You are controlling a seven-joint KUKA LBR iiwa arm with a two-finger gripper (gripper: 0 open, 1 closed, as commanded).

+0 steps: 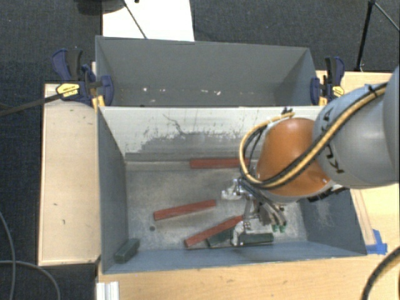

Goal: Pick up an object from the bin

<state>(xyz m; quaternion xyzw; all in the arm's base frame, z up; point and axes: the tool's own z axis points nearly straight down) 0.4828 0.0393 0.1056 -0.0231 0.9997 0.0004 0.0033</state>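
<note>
My gripper [252, 227] is positioned over the dark green bar [259, 239] near the bin's [112, 167] front wall; grip state cannot be determined.

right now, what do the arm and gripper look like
The arm is a thick, rounded silver-grey link with dark lettering near its wrist end. An orange dome cover caps the wrist, with black and pale yellow cables looped round it. Below it is the gripper, a small silvery metal assembly with dark parts.
</note>
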